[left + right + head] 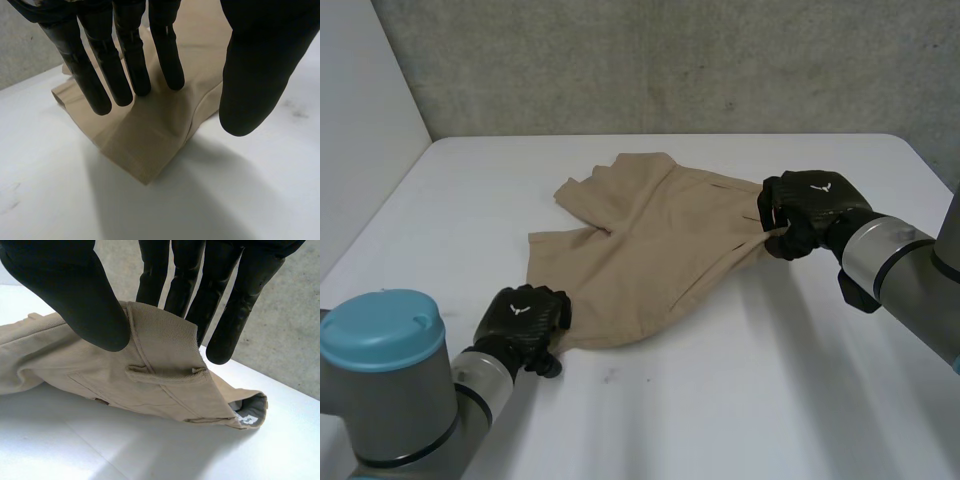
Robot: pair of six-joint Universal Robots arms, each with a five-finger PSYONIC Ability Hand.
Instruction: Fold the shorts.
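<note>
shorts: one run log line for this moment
shorts rumpled on table | left hand at near leg corner | right hand pinching waistband, raised off table | fold not yet made

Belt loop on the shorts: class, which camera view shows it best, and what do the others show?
The right wrist view: the belt loop lies close, just below where the right hand pinches the waistband. In the head view it is too small to tell; the left wrist view shows another corner of the shorts.
</note>
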